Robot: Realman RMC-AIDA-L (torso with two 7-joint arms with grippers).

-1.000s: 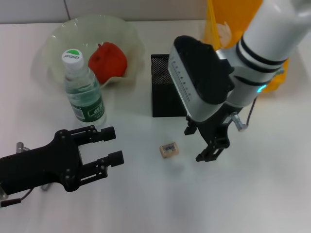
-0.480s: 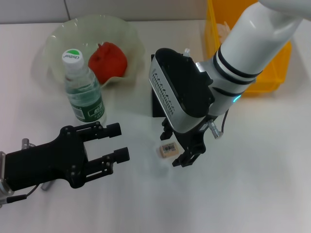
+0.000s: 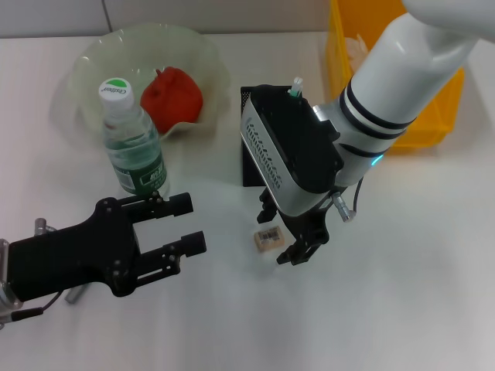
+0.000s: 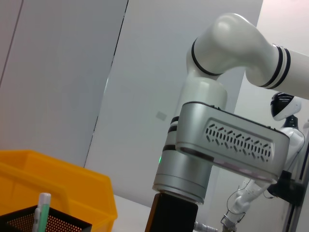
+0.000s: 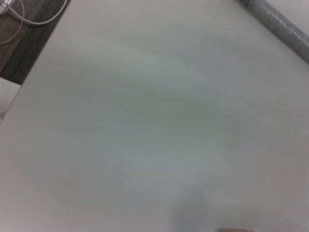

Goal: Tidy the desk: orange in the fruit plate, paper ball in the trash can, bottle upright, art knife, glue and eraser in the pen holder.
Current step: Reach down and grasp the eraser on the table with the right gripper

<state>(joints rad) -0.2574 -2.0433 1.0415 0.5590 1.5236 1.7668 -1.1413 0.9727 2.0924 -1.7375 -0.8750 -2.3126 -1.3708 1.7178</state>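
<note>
A small tan eraser (image 3: 267,238) lies on the white table in front of the black mesh pen holder (image 3: 252,158). My right gripper (image 3: 283,233) is open and low over the eraser, one finger behind it and one at its front right. A green-tipped glue stick (image 3: 295,85) stands in the holder and also shows in the left wrist view (image 4: 42,208). The bottle (image 3: 133,147) stands upright. The orange (image 3: 172,94) lies in the fruit plate (image 3: 83,63). A paper ball (image 3: 357,48) lies in the yellow trash can (image 3: 421,116). My left gripper (image 3: 182,226) is open and empty at the front left. A grey rod, likely the art knife, shows partly under my left arm.
The right arm's big housing (image 3: 290,151) hides part of the pen holder. The left wrist view shows the right arm (image 4: 217,145), the yellow can (image 4: 58,181) and the holder's rim (image 4: 53,223). The right wrist view shows mostly bare tabletop (image 5: 145,121).
My right gripper has swung left from the eraser's right side to sit over the eraser. My left gripper has edged a little to the right.
</note>
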